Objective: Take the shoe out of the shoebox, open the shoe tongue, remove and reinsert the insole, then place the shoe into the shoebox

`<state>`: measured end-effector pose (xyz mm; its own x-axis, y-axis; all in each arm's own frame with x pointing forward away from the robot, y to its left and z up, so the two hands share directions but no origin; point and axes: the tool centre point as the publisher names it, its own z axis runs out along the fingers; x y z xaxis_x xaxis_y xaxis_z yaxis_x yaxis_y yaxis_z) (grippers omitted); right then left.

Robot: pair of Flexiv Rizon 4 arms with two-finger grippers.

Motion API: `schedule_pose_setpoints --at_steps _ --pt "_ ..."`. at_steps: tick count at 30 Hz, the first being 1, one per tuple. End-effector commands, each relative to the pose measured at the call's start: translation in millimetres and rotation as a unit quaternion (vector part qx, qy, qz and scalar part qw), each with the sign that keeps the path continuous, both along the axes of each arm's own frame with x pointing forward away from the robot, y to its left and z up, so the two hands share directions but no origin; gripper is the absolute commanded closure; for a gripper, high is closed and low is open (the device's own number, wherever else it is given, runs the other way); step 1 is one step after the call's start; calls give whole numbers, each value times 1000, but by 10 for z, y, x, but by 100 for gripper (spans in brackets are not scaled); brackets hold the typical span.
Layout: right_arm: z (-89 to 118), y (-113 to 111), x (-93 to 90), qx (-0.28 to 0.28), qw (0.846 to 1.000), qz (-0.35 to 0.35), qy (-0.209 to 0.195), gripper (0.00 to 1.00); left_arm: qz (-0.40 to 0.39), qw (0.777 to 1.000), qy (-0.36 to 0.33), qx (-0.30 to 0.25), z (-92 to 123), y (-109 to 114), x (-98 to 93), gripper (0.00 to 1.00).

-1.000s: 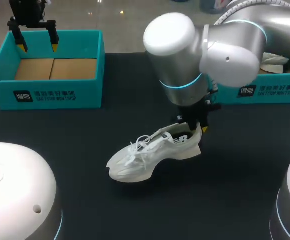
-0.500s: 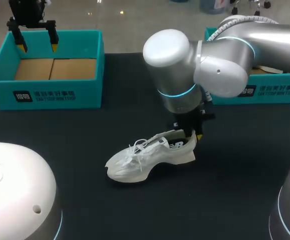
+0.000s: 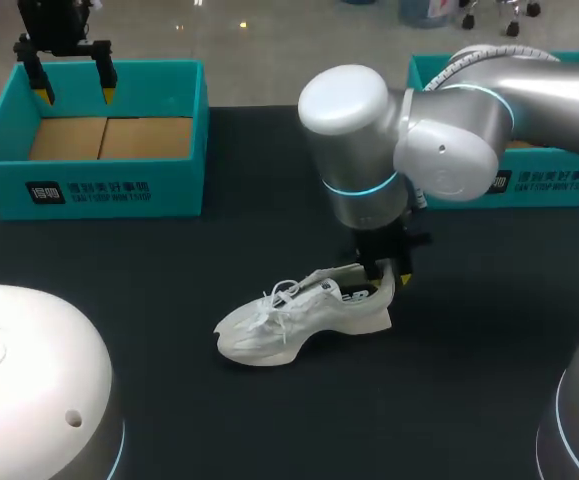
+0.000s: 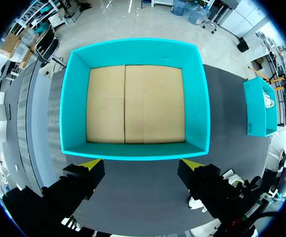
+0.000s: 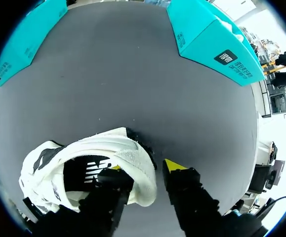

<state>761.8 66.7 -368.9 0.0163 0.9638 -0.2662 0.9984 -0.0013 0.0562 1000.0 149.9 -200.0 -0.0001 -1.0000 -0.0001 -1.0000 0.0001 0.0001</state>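
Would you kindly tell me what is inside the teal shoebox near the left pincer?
Inside the teal shoebox, only its brown cardboard floor shows, with a seam down the middle. From the head view, the near wall covers the floor's front strip.

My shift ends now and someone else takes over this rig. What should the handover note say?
Left gripper: open, empty, above the teal cardboard shoebox at the table's rear left; nothing lies in that box.
Right gripper: at the heel of the white lace-up sneaker; I cannot tell whether it grips.
Sneaker: sole down on the black table, mid-table.
Done: shoe out of the box.
Left: open the tongue, pull and reinsert the insole, return the shoe to the box.
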Motion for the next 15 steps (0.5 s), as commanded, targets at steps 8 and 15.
schedule_pose_setpoints --at_steps 8,15 --pt "552 114 -197 96 986 138 -16 0 0 1000 0 0 0 0 0 0" --pt "874 251 -275 44 952 298 -55 0 0 1000 0 0 0 0 0 0"
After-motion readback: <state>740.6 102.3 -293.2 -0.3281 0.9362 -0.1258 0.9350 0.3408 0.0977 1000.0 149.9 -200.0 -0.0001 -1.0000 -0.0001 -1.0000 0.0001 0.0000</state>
